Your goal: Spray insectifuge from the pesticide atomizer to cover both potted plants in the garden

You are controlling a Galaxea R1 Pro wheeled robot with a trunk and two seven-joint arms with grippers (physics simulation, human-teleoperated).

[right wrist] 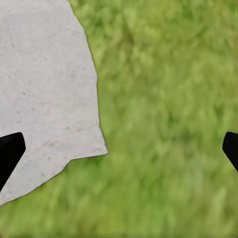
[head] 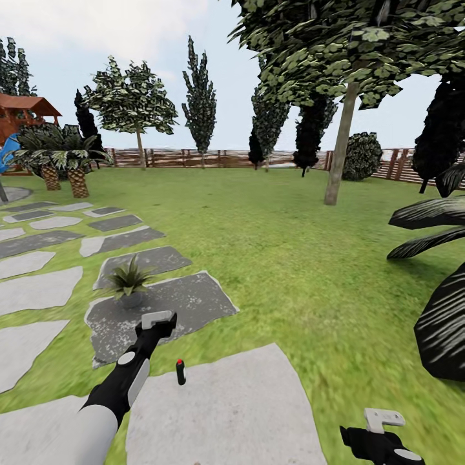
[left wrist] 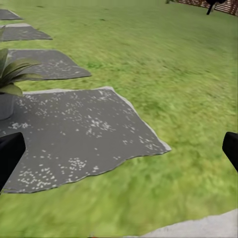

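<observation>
The pesticide atomizer (head: 181, 372), a slim dark bottle with a red top, stands upright on a light grey slab (head: 226, 413) in the garden. My left gripper (head: 159, 319) hovers just beyond it and to its left, over a dark slab (head: 187, 303), apart from the bottle. In the left wrist view the left gripper (left wrist: 119, 156) is open, with nothing between its fingers (left wrist: 10, 158). One potted plant (head: 129, 281) with pointed leaves and a grey pot sits on that dark slab; it shows as potted plant (left wrist: 11, 82) ahead of the left gripper. My right gripper (head: 383, 420) is low at the right, open (right wrist: 119, 151) over grass and the slab's edge.
Stone slabs (head: 39, 290) run off to the left over the lawn. A large dark-leaved bush (head: 442, 310) crowds the right side. A tree trunk (head: 340, 148) stands mid-lawn, palms (head: 64, 158) at the back left, and a wooden fence (head: 213, 157) closes the far side.
</observation>
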